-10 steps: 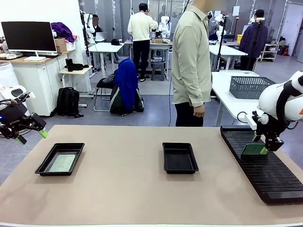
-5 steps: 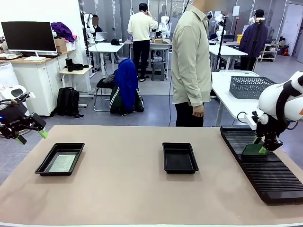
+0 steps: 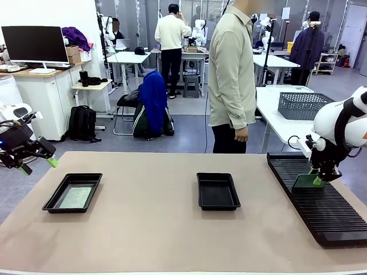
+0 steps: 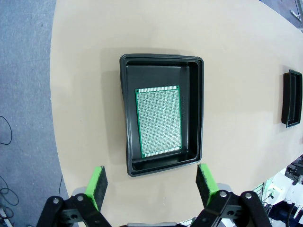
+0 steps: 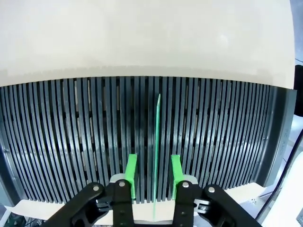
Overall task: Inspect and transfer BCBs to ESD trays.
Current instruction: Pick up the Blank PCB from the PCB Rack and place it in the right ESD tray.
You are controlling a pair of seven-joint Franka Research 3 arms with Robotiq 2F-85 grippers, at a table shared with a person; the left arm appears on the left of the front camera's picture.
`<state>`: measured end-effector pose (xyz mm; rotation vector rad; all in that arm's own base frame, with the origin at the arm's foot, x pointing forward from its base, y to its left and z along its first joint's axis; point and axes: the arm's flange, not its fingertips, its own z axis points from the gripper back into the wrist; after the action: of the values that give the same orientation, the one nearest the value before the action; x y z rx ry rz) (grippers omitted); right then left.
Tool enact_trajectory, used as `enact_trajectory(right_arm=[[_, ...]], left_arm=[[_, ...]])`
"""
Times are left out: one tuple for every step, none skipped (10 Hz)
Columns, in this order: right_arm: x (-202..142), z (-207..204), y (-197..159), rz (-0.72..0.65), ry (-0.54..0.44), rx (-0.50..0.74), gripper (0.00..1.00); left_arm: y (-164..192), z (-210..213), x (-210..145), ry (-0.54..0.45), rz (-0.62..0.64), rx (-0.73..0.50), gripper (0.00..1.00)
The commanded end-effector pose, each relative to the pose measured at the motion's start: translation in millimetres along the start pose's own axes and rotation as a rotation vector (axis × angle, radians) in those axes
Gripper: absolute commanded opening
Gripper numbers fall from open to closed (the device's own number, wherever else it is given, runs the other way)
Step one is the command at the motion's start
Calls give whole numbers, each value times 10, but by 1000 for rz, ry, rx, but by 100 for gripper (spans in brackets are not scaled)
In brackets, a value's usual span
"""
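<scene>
One BCB (image 3: 76,197) lies flat in the left ESD tray (image 3: 50,204). In the left wrist view this green speckled BCB (image 4: 158,122) rests inside the black tray (image 4: 163,57), and my left gripper (image 4: 151,187) hovers open above the tray's near rim, holding nothing. From the front, the left gripper (image 3: 38,166) hangs off the table's left edge. Another BCB (image 5: 156,142) stands on edge in the slotted rack (image 5: 71,123). My right gripper (image 5: 154,182) straddles it, with a narrow gap on each side between pad and board. The middle ESD tray (image 3: 218,207) holds nothing.
The long black ribbed rack (image 3: 327,217) runs along the table's right side. A person (image 3: 232,74) stands at the far edge, hands down. Bare tabletop separates the two trays and the rack. The middle tray (image 4: 290,99) shows at the left wrist view's right edge.
My right gripper's fingers have drawn closer together around the upright board in the rack. The left arm, the trays and the person have not moved.
</scene>
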<state>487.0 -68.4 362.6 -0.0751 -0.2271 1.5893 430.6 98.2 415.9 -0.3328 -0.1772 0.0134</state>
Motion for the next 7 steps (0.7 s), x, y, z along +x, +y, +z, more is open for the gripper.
enact_trajectory(right_arm=[[-18,-20,-56,-24,3,11,32],[-28,-14,-54,-24,1,7,31],[-29,-8,-55,-25,-1,6,26],[-26,-4,-63,-24,-1,7,25],[-31,0,-66,-26,-1,7,20],[-36,1,-67,-28,0,9,19],[-39,-1,-68,-28,-3,10,14]], left_arm=[[14,-10,8,-9,0,-1,100],[14,-10,8,-9,0,-1,100],[14,-10,8,-9,0,-1,100],[14,-10,8,-9,0,-1,100],[14,-10,8,-9,0,-1,100],[14,-10,8,-9,0,-1,100],[14,-10,8,-9,0,-1,100]])
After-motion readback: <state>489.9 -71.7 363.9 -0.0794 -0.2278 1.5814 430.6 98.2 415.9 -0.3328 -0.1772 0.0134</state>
